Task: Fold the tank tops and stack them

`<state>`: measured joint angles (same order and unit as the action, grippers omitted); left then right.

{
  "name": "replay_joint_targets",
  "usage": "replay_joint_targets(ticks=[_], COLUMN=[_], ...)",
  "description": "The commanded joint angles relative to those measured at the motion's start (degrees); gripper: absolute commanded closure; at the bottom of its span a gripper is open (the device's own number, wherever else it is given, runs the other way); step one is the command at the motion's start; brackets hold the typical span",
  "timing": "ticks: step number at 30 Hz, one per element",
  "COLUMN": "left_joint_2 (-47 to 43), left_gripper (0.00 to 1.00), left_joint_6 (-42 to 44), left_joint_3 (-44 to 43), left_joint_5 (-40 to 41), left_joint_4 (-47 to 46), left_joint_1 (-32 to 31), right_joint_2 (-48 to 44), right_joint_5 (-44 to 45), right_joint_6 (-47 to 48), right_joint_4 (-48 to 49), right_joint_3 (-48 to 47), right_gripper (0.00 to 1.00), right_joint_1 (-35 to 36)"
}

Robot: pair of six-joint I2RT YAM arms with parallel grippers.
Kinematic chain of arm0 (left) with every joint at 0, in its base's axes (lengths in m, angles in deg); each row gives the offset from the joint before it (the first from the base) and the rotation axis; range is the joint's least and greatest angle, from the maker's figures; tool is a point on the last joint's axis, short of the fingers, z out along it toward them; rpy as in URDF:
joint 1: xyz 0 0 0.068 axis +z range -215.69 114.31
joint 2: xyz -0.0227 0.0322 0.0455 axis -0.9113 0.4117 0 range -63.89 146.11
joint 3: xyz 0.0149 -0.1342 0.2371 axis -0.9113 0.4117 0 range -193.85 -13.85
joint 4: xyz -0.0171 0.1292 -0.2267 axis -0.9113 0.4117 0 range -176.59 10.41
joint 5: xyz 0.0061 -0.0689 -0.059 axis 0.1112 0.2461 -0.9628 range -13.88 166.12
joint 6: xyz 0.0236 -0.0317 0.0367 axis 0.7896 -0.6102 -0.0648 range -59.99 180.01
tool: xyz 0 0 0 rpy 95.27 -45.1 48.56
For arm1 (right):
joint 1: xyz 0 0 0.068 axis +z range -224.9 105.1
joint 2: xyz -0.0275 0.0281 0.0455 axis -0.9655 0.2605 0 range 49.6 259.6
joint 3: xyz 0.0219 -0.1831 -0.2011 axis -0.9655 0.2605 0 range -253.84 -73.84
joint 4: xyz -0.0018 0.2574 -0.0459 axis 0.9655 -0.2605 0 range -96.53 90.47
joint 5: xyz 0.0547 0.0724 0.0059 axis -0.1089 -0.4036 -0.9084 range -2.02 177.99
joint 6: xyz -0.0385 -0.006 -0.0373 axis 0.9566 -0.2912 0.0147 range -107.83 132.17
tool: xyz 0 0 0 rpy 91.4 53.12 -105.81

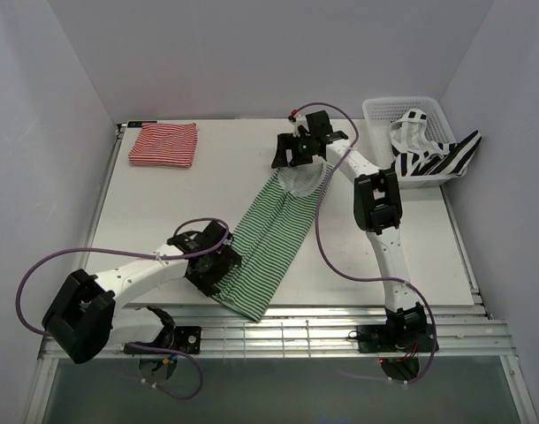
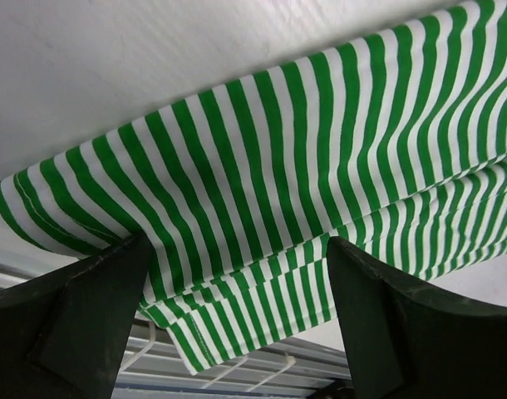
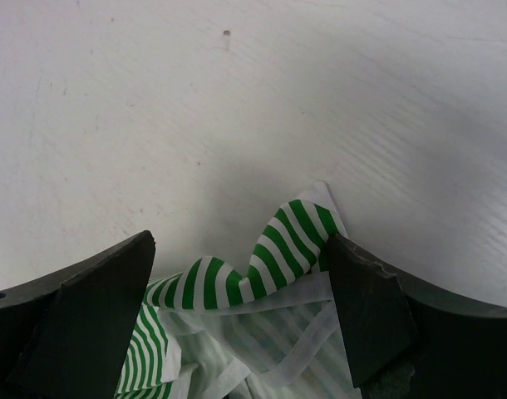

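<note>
1. Left gripper (image 1: 218,261) sits at the table's (image 1: 190,203) near edge. Its jaws are spread wide and straddle the hem end of the green-and-white tank top (image 1: 274,238) without pinching it.
2. The right gripper (image 1: 298,150) is just as wide and holds nothing. It sits over the strap end, toward the far edge.
3. The green top looks folded lengthwise into a narrow strip. Its long axis runs diagonally from the near edge, which the hem overhangs, up toward the far edge.
4. The next fold likely brings one end to the other along that axis, and each arm is nearest its own end.
5. There are three tops. The red-and-white tank top (image 1: 163,145) lies folded at the far-left corner. The black-and-white tank top (image 1: 433,155) is draped in the one basket (image 1: 402,103) at the far-right corner.
</note>
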<state>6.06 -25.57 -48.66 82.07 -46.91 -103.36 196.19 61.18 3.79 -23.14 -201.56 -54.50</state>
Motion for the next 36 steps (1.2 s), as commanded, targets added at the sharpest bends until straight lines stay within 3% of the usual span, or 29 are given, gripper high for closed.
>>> replay_joint_targets(ticks=[1,5,9,13,15,19,20,23,25,30,36], left_joint_2=[0.5,-0.5,-4.5,-6.8,-8.0,-9.3,-9.2,-9.0,-9.6,-9.7,-7.0], left_gripper=[0.02,0.02,0.02,0.02,0.02,0.02,0.02,0.02,0.02,0.02,0.02], left_joint_6=[-5.0,-5.9,-3.3,3.5,7.3,12.2,12.5,14.8,17.5,21.8,23.9], left_joint_3=[-3.9,-9.1,-12.4,-13.6,-13.8,-13.7,-13.9,-14.8,-15.1,-13.8,-12.0], left_joint_5=[3.4,8.9,12.7,14.4,14.9,16.9,17.9,20.1,20.6,20.5,16.8], left_joint_4=[6.8,14.6,16.6,16.6,16.1,14.9,14.8,14.4,13.6,10.5,7.3], left_joint_1=[-4.7,-6.3,-7.3,-7.4,-7.4,-7.3,-7.3,-7.3,-7.1,-6.8,-6.7], right_joint_2=[0.9,-5.1,-12.3,-20.5,-24.1,-37.5,-40.0,-48.3,-51.7,-51.5,-41.4], right_joint_5=[-3.3,0.9,5.4,3.1,8.5,12.8,15.9,18.4,18.5,13.1,12.4], right_joint_6=[0.7,3.6,4.5,7.3,10.6,6.5,4.6,-2.6,-7.2,-8.1,-4.9], right_joint_4=[-4.3,-6.4,-7.4,-10.2,-13.0,-12.9,-11.4,-4.3,-0.6,8.0,11.4], right_joint_3=[-1.5,-1.7,-1.7,-1.1,1.1,18.1,28.8,46.9,53.2,63.7,62.4], right_gripper=[0.10,0.10,0.10,0.10,0.10,0.10,0.10,0.10,0.10,0.10,0.10], right_joint_1=[0.3,0.5,0.5,1.1,3.1,6.2,8.2,13.7,16.4,22.0,21.2])
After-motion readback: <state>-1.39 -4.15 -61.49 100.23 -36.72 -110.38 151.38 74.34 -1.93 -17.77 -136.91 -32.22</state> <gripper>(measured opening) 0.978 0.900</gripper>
